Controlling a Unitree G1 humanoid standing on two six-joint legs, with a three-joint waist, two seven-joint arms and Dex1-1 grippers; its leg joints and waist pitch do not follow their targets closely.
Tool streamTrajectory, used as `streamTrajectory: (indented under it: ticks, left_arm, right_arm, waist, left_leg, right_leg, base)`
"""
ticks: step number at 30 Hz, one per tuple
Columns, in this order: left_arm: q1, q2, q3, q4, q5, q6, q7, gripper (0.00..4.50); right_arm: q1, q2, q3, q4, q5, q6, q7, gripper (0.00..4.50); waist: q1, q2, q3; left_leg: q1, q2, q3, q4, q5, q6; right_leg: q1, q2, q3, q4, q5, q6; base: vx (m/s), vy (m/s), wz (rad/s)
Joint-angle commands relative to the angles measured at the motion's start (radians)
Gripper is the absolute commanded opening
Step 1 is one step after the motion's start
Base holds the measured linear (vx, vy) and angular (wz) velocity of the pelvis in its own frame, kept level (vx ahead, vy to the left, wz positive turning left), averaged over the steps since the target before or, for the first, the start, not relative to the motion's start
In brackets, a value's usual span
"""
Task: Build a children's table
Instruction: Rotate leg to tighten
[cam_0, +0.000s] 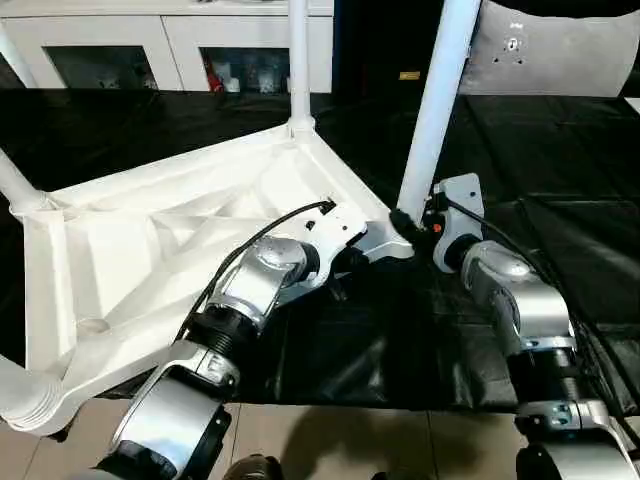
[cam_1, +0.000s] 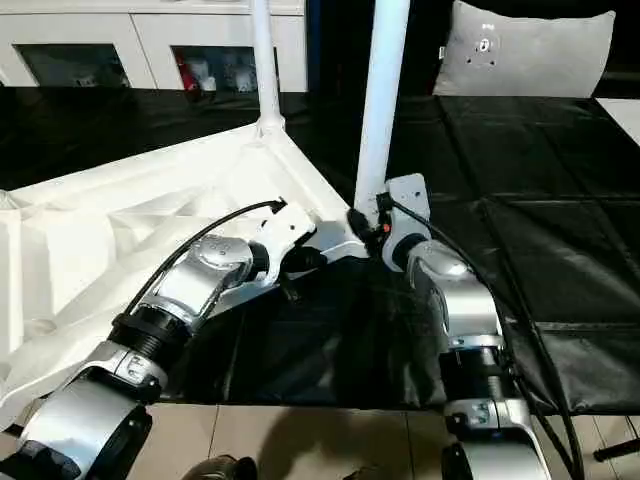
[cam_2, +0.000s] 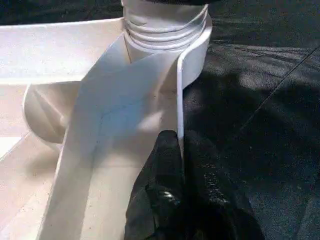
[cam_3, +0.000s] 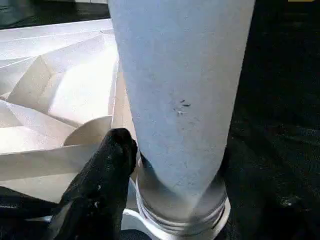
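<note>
The left end effector is pinching shut on the thin side rim of the upturned white plastic square tabletop lying on the black-covered worktop. Just beyond, the right end effector is wrapping the long tapered white tube leg, seemingly seating it; next likely pressing or twisting home.

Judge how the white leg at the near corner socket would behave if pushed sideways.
The leg is tall and slim, so it would probably lever hard on its socket. Its smooth taper looks slippery. The ribbed table top likely stays stiff.
</note>
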Motion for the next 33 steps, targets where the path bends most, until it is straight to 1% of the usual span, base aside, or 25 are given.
streamTrajectory:
  ticks: [1, 3, 5, 6, 8, 9, 10, 13, 14, 15, 16, 17, 18, 19, 20, 22, 23, 24, 25, 26, 29, 30, 31, 32, 33]
  left_arm:
    - [0.006, -0.003, -0.023, -0.03, -0.011, -0.015, -0.006, 0.0]
    - [0.011, 0.028, -0.031, -0.013, 0.002, -0.053, -0.029, 0.0]
    - [0.011, 0.041, -0.033, -0.003, 0.007, -0.063, -0.039, 0.0]
    - [0.012, 0.053, -0.037, 0.004, 0.009, -0.075, -0.054, 0.0]
    - [0.012, 0.086, -0.048, 0.021, 0.011, -0.122, -0.106, 0.0]
    - [0.012, 0.101, -0.053, 0.027, 0.011, -0.153, -0.135, 0.0]
    - [0.012, 0.112, -0.057, 0.03, 0.01, -0.176, -0.159, 0.0]
    - [0.008, 0.138, -0.069, 0.043, 0.006, -0.218, -0.205, 0.0]
    - [0.003, 0.154, -0.078, 0.054, 0.004, -0.244, -0.231, 0.0]
    - [0.001, 0.174, -0.087, 0.063, -0.001, -0.268, -0.281, 0.0]
    - [0.003, 0.19, -0.097, 0.063, -0.006, -0.296, -0.327, 0.0]
    - [0.003, 0.19, -0.097, 0.063, -0.006, -0.296, -0.327, 0.0]
    - [0.003, 0.204, -0.107, 0.066, -0.004, -0.316, -0.358, 0.0]
    - [0.002, 0.212, -0.114, 0.07, -0.003, -0.334, -0.378, 0.0]
    - [0.004, 0.22, -0.119, 0.072, -0.009, -0.375, -0.414, 0.0]
    - [0.011, 0.24, -0.132, 0.071, -0.041, -0.452, -0.533, 0.0]
    - [0.012, 0.241, -0.132, 0.07, -0.043, -0.453, -0.54, 0.0]
    - [0.018, 0.248, -0.14, 0.059, -0.063, -0.467, -0.601, 0.0]
    - [0.018, 0.248, -0.14, 0.059, -0.063, -0.467, -0.601, 0.0]
    - [0.02, 0.252, -0.143, 0.055, -0.075, -0.472, -0.632, 0.0]
    - [0.02, 0.256, -0.151, 0.053, -0.085, -0.474, -0.67, 0.0]
    - [0.018, 0.254, -0.15, 0.059, -0.085, -0.481, -0.675, 0.0]
    - [0.018, 0.254, -0.15, 0.062, -0.084, -0.485, -0.676, 0.0]
    - [0.018, 0.253, -0.151, 0.064, -0.083, -0.489, -0.678, 0.0]
    - [0.016, 0.252, -0.15, 0.072, -0.083, -0.5, -0.686, 0.0]
  right_arm:
    - [0.032, -0.001, 0.045, -0.003, 0.037, -0.009, 0.079, 3.08]
    - [0.052, -0.044, 0.031, -0.034, 0.064, -0.034, 0.151, 3.11]
    - [0.061, -0.068, 0.031, -0.046, 0.071, -0.042, 0.184, 3.37]
    - [0.069, -0.089, 0.033, -0.053, 0.071, -0.051, 0.211, 3.47]
    - [0.086, -0.145, 0.031, -0.061, 0.071, -0.082, 0.282, 3.54]
    - [0.093, -0.171, 0.03, -0.061, 0.073, -0.096, 0.317, 3.65]
    - [0.098, -0.192, 0.03, -0.061, 0.075, -0.106, 0.346, 3.92]
    - [0.112, -0.243, 0.044, -0.066, 0.079, -0.131, 0.427, 4.03]
    - [0.12, -0.273, 0.055, -0.068, 0.081, -0.154, 0.472, 4.03]
    - [0.125, -0.305, 0.063, -0.066, 0.079, -0.181, 0.512, 4.17]
    - [0.126, -0.319, 0.064, -0.067, 0.084, -0.187, 0.539, 4.41]
    - [0.126, -0.319, 0.064, -0.067, 0.084, -0.187, 0.539, 4.41]
    - [0.128, -0.333, 0.067, -0.07, 0.088, -0.192, 0.568, 4.42]
    - [0.129, -0.343, 0.07, -0.072, 0.093, -0.195, 0.59, 4.42]
    - [0.132, -0.356, 0.078, -0.077, 0.1, -0.199, 0.624, 4.42]
    - [0.133, -0.386, 0.092, -0.072, 0.123, -0.218, 0.72, 4.42]
    - [0.132, -0.387, 0.092, -0.071, 0.125, -0.218, 0.725, 4.28]
    - [0.125, -0.394, 0.091, -0.06, 0.145, -0.218, 0.766, 4.08]
    - [0.125, -0.394, 0.091, -0.06, 0.145, -0.218, 0.766, 4.08]
    - [0.12, -0.399, 0.094, -0.054, 0.159, -0.219, 0.79, 4.04]
    - [0.116, -0.409, 0.109, -0.054, 0.183, -0.207, 0.859, 3.72]
    - [0.117, -0.411, 0.115, -0.06, 0.191, -0.196, 0.884, 3.64]
    - [0.119, -0.413, 0.119, -0.065, 0.195, -0.19, 0.895, 3.59]
    - [0.121, -0.414, 0.124, -0.069, 0.198, -0.185, 0.906, 3.59]
    - [0.124, -0.419, 0.136, -0.073, 0.203, -0.175, 0.927, 3.38]
  waist:
    - [0.004, -0.014, -0.06]
    - [0.005, -0.014, -0.061]
    - [0.005, -0.013, -0.063]
    - [0.006, -0.014, -0.064]
    - [0.008, -0.013, -0.066]
    - [0.006, -0.015, -0.065]
    - [0.005, -0.015, -0.064]
    - [0.008, -0.014, -0.063]
    - [0.008, -0.014, -0.061]
    - [0.01, -0.011, -0.062]
    - [0.01, -0.012, -0.062]
    - [0.011, -0.011, -0.062]
    - [0.015, -0.01, -0.066]
    - [0.016, -0.01, -0.066]
    - [0.022, -0.008, -0.067]
    - [0.032, -0.009, -0.071]
    - [0.036, -0.009, -0.071]
    - [0.04, -0.014, -0.073]
    - [0.044, -0.012, -0.074]
    - [0.048, -0.01, -0.074]
    - [0.053, -0.011, -0.072]
    - [0.053, -0.013, -0.071]
    - [0.053, -0.012, -0.071]
    - [0.054, -0.015, -0.069]
    - [0.054, -0.015, -0.069]
  left_leg:
    - [0.022, 0.069, -0.03, -0.065, -0.085, 0.097]
    - [0.018, 0.067, -0.029, -0.061, -0.062, 0.119]
    - [0.017, 0.067, -0.028, -0.058, -0.046, 0.134]
    - [0.015, 0.067, -0.029, -0.056, -0.037, 0.143]
    - [0.014, 0.068, -0.029, -0.053, -0.031, 0.156]
    - [0.013, 0.067, -0.029, -0.053, -0.039, 0.16]
    - [0.012, 0.067, -0.029, -0.053, -0.044, 0.16]
    - [0.016, 0.07, -0.027, -0.055, -0.079, 0.15]
    - [0.017, 0.072, -0.027, -0.057, -0.089, 0.142]
    - [0.017, 0.074, -0.027, -0.056, -0.094, 0.136]
    - [0.017, 0.074, -0.027, -0.056, -0.092, 0.135]
    - [0.018, 0.074, -0.027, -0.057, -0.092, 0.137]
    - [0.02, 0.076, -0.026, -0.054, -0.08, 0.14]
    - [0.018, 0.075, -0.025, -0.053, -0.076, 0.144]
    - [0.019, 0.076, -0.026, -0.051, -0.068, 0.15]
    - [0.02, 0.077, -0.024, -0.049, -0.061, 0.157]
    - [0.019, 0.078, -0.024, -0.048, -0.057, 0.159]
    - [0.02, 0.081, -0.023, -0.048, -0.048, 0.165]
    - [0.021, 0.08, -0.023, -0.047, -0.046, 0.167]
    - [0.02, 0.081, -0.023, -0.046, -0.047, 0.168]
    - [0.02, 0.082, -0.023, -0.047, -0.063, 0.165]
    - [0.021, 0.082, -0.023, -0.049, -0.075, 0.157]
    - [0.021, 0.082, -0.024, -0.049, -0.078, 0.154]
    - [0.02, 0.082, -0.023, -0.05, -0.086, 0.15]
    - [0.02, 0.082, -0.023, -0.05, -0.09, 0.146]
  right_leg:
    - [0.044, -0.095, 0.046, -0.069, 0.056, -0.247]
    - [0.049, -0.095, 0.046, -0.065, 0.125, -0.249]
    - [0.048, -0.095, 0.044, -0.06, 0.16, -0.258]
    - [0.05, -0.096, 0.043, -0.06, 0.177, -0.261]
    - [0.05, -0.098, 0.042, -0.059, 0.197, -0.261]
    - [0.052, -0.096, 0.039, -0.059, 0.193, -0.263]
    - [0.052, -0.097, 0.04, -0.059, 0.187, -0.263]
    - [0.048, -0.098, 0.039, -0.067, 0.112, -0.268]
    - [0.047, -0.096, 0.039, -0.068, 0.088, -0.269]
    - [0.048, -0.098, 0.04, -0.067, 0.079, -0.269]
    - [0.047, -0.097, 0.039, -0.067, 0.081, -0.269]
    - [0.046, -0.096, 0.039, -0.067, 0.081, -0.27]
    - [0.045, -0.095, 0.039, -0.061, 0.111, -0.279]
    - [0.046, -0.095, 0.039, -0.06, 0.122, -0.281]
    - [0.045, -0.096, 0.038, -0.058, 0.138, -0.285]
    - [0.046, -0.098, 0.039, -0.055, 0.161, -0.287]
    - [0.046, -0.099, 0.039, -0.053, 0.167, -0.287]
    - [0.044, -0.097, 0.037, -0.049, 0.186, -0.292]
    - [0.043, -0.098, 0.037, -0.047, 0.186, -0.296]
    - [0.041, -0.098, 0.036, -0.046, 0.178, -0.298]
    - [0.04, -0.1, 0.036, -0.049, 0.144, -0.299]
    - [0.04, -0.1, 0.036, -0.051, 0.117, -0.299]
    - [0.04, -0.101, 0.036, -0.052, 0.108, -0.298]
    - [0.04, -0.102, 0.037, -0.055, 0.087, -0.296]
    - [0.041, -0.103, 0.038, -0.055, 0.075, -0.292]
  base:
    - [0.0, 0.0, 0.0]
    - [0.0, 0.0, 0.0]
    - [0.0, 0.0, 0.0]
    - [0.0, 0.0, 0.0]
    - [0.0, 0.0, 0.0]
    - [0.0, 0.0, 0.0]
    - [0.0, 0.0, 0.0]
    - [0.0, 0.0, 0.0]
    - [0.0, 0.0, 0.0]
    - [0.0, 0.0, 0.0]
    - [0.0, 0.0, 0.0]
    - [0.0, 0.0, 0.0]
    - [0.0, 0.0, 0.0]
    - [0.0, 0.0, 0.0]
    - [0.0, 0.0, 0.0]
    - [0.0, 0.0, 0.0]
    - [0.0, 0.0, 0.0]
    - [0.0, 0.0, 0.0]
    - [0.0, 0.0, 0.0]
    - [0.0, 0.0, 0.0]
    - [0.0, 0.0, 0.0]
    - [0.0, 0.0, 0.0]
    - [0.0, 0.0, 0.0]
    - [0.0, 0.0, 0.0]
    - [0.0, 0.0, 0.0]
